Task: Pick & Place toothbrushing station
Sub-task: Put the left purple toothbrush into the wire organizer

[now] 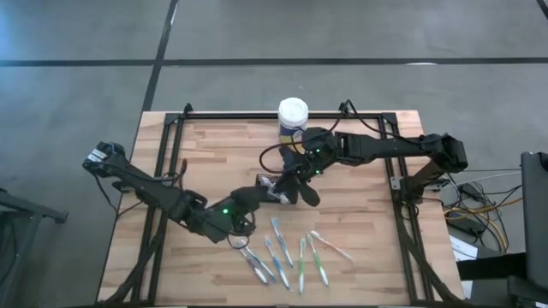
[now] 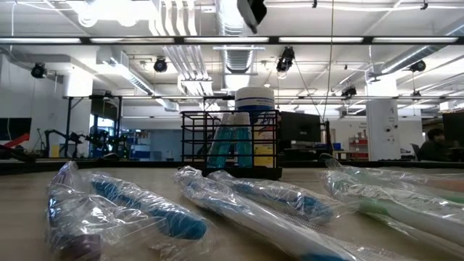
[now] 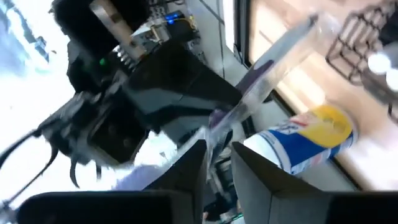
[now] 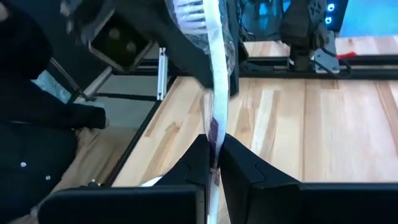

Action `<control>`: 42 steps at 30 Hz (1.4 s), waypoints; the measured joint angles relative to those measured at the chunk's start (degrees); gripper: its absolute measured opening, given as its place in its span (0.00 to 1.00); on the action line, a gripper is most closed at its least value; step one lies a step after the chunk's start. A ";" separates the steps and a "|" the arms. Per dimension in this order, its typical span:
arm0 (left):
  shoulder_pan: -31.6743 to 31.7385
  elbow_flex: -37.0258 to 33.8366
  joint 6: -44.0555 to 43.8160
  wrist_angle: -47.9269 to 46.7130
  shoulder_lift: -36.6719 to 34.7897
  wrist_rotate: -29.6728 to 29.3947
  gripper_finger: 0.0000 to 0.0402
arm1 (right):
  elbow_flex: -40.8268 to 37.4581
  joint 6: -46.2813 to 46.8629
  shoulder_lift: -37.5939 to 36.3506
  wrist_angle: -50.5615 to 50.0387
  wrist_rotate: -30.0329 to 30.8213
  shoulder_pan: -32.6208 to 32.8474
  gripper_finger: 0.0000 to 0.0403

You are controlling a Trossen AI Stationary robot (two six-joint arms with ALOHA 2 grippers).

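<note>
The black wire-mesh caddy (image 2: 239, 141) stands at the table's far middle, with blue things upright inside; it also shows in the left wrist view (image 3: 364, 31). Several plastic-wrapped toothbrushes (image 1: 295, 252) lie flat near the table's front edge and fill the low view (image 2: 246, 203). My left gripper (image 1: 261, 195) and my right gripper (image 1: 291, 184) meet over the table's middle, only the right one shut on a wrapped toothbrush (image 1: 274, 190) with a white handle. My left gripper is opening to let go of the wrapped toothbrush (image 3: 214, 134). The brush runs on past the fingertips, with a purple part (image 3: 255, 78) and a clear wrapper end. It is lifted clear of the table. My right gripper pinches the toothbrush's white handle (image 4: 214, 134) between its two fingers, through the wrapper. The fingers lie along the brush, whose bristled head (image 4: 193, 12) points away from them, toward my left gripper. The brush is clear of the wood below.
A white-lidded canister (image 1: 293, 115) with a yellow label (image 3: 323, 124) stands just behind the caddy at the far edge. A black frame rail (image 1: 402, 197) runs along the table's sides. Bare wood (image 1: 368, 214) lies right of the grippers.
</note>
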 joint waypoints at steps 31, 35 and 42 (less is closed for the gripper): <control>2.27 -32.57 -66.14 14.39 -43.48 36.55 0.01 | -35.39 -9.01 -55.44 4.25 21.33 0.64 0.03; 2.28 -41.14 -67.20 19.85 -49.63 36.40 0.01 | -40.31 -8.71 -61.00 4.59 23.96 0.64 0.03; 2.28 -50.26 -70.68 22.92 -59.04 30.71 0.01 | -48.54 -8.12 -68.61 6.59 26.34 0.64 0.03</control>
